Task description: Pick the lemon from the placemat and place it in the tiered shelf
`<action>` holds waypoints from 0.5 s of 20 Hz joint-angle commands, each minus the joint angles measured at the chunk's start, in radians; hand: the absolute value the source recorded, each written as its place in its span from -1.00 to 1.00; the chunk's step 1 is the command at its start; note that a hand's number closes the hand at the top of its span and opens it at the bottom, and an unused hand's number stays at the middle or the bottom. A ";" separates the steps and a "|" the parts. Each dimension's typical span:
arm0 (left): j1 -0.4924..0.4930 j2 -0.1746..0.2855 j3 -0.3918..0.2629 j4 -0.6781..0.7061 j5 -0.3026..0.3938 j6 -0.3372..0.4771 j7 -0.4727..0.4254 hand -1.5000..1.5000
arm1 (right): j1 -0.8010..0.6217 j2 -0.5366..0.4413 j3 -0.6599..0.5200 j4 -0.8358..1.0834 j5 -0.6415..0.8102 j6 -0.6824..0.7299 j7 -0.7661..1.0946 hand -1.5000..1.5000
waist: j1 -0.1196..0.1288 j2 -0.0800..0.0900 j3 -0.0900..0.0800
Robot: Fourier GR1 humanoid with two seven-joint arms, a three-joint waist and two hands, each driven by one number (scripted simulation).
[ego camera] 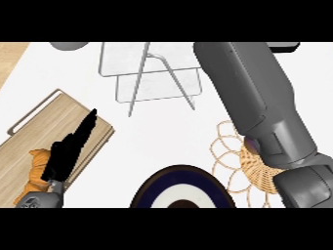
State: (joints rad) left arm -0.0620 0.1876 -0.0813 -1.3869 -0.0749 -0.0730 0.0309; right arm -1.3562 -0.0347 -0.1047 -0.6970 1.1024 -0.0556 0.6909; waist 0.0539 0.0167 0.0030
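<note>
Lemon unseen; placemat (254,171) near table's (161,132) front right, under right forearm (259,93). Right hand out of view, grasp untellable. Left hand (68,151) fingers straight, empty. Lower over tiered shelf (151,73), back edge, before release.

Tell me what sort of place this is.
Probably a kitchen counter: a white worktop carrying a wooden board, a dark-rimmed plate, a woven placemat and a clear tiered shelf.
</note>
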 commanded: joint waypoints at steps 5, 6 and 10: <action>0.001 -0.025 -0.034 0.028 -0.020 -0.006 0.003 0.00 | -0.007 0.034 -0.207 0.116 -0.262 -0.166 -0.118 1.00 | 0.035 0.018 -0.001; -0.036 -0.037 -0.036 0.029 -0.016 -0.004 0.019 0.00 | 0.009 0.034 -0.250 0.116 -0.333 -0.192 -0.115 -1.00 | 0.039 0.022 0.000; -0.018 -0.032 -0.034 0.035 -0.028 0.004 -0.002 0.00 | 0.003 0.034 -0.346 0.144 -0.508 -0.245 -0.219 -1.00 | 0.046 0.017 -0.002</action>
State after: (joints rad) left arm -0.0794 0.1722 -0.1025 -1.3849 -0.0879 -0.0809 0.0195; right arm -1.3598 -0.0042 -0.3549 -0.5686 0.7574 -0.2370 0.5514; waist 0.0915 0.0283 0.0045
